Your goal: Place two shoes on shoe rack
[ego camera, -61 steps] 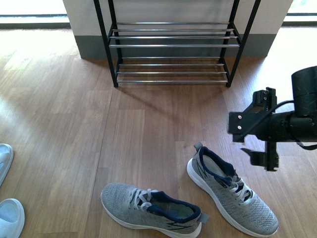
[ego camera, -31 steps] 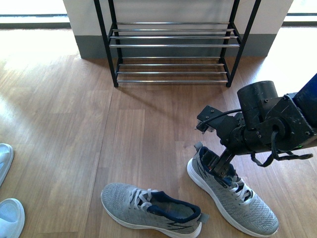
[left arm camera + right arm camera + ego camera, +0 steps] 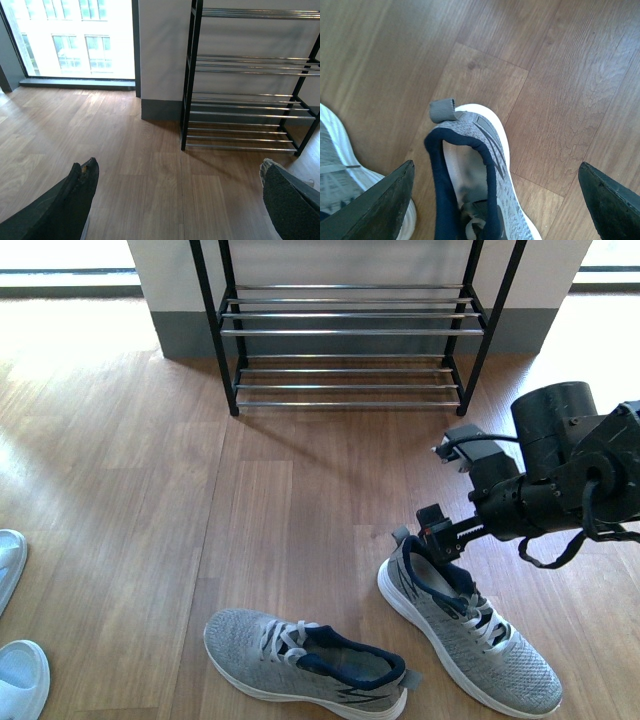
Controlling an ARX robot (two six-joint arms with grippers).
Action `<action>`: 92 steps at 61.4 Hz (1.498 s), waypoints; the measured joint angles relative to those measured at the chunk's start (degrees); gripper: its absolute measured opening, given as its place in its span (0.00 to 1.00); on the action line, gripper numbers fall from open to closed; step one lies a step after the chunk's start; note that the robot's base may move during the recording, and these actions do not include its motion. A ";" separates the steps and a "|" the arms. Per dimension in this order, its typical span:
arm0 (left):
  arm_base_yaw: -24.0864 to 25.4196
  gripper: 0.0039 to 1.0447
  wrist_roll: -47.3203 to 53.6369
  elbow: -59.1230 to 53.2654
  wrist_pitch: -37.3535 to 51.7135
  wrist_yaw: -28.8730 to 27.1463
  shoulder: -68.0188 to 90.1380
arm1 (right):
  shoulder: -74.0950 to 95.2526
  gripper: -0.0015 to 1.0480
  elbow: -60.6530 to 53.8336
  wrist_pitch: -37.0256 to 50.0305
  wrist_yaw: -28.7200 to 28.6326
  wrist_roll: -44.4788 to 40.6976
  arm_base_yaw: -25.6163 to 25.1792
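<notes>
My right gripper [image 3: 496,164], fingers spread, hangs over the grey knit sneaker with white sole [image 3: 480,640] at 4 o'clock. It looks light and soft-sided, so I would pinch its padded navy heel collar [image 3: 436,175].

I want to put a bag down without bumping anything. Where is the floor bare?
Bare floor runs between the shoe rack and the sneakers, and leftward toward the slides. It is crowded at lower right, where the right gripper hangs over a sneaker's heel.
</notes>
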 joint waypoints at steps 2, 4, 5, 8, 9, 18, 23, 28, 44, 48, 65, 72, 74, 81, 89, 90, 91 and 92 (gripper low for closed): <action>0.00 0.91 0.00 0.00 0.00 0.00 0.00 | -1.14 0.91 -1.55 1.05 -0.17 0.44 0.24; 0.00 0.91 0.00 0.00 0.00 0.00 0.00 | -1.97 0.91 -2.86 1.66 -0.55 0.74 0.55; 0.00 0.91 0.00 0.00 0.00 0.00 0.00 | -2.36 0.91 -3.56 1.95 -0.74 0.72 0.79; 0.00 0.91 0.00 0.00 0.00 0.00 0.00 | -2.47 0.91 -4.70 2.45 -0.63 0.68 1.49; 0.00 0.91 0.00 0.00 0.00 0.00 0.00 | -2.38 0.91 -4.96 2.49 -0.35 0.52 1.81; 0.00 0.91 0.00 0.00 0.00 0.00 0.00 | 0.90 0.91 -5.05 2.69 1.22 -0.04 3.23; 0.00 0.91 0.00 0.00 0.00 0.00 0.00 | 3.28 0.91 -3.28 1.95 2.82 2.80 3.41; 0.00 0.91 0.00 0.00 0.00 0.00 0.00 | 4.24 0.91 -1.60 1.73 4.17 8.85 3.37; 0.00 0.91 0.00 0.00 0.00 0.00 0.00 | 2.97 0.91 0.66 -1.11 13.84 35.54 3.52; 0.00 0.91 0.00 0.00 0.00 0.00 0.00 | 2.10 0.91 1.05 -2.69 16.90 42.53 4.09; 0.00 0.91 0.00 0.00 0.00 0.00 0.00 | 0.74 0.91 6.78 -11.85 24.02 73.88 8.09; 0.00 0.91 0.00 0.00 0.00 0.00 0.00 | 3.52 0.91 12.48 -17.03 24.37 85.20 9.84; 0.00 0.91 0.00 0.00 0.00 0.00 0.00 | 4.35 0.91 13.25 -17.57 24.22 86.49 9.92; 0.00 0.91 0.00 0.00 0.00 0.00 0.00 | 8.61 0.91 16.33 -19.80 24.33 88.13 9.53; 0.00 0.91 0.00 0.00 0.00 0.00 0.00 | 11.87 0.91 19.67 -21.09 24.55 87.91 8.02; 0.00 0.91 0.00 0.00 0.00 0.00 0.00 | 12.09 0.91 19.96 -21.22 24.55 87.86 7.89; 0.00 0.91 0.00 0.00 0.00 0.00 0.00 | 12.61 0.91 20.61 -21.51 24.50 87.82 7.63; 0.00 0.91 0.00 0.00 0.00 0.00 0.00 | 12.83 0.91 20.90 -21.64 24.52 87.73 7.50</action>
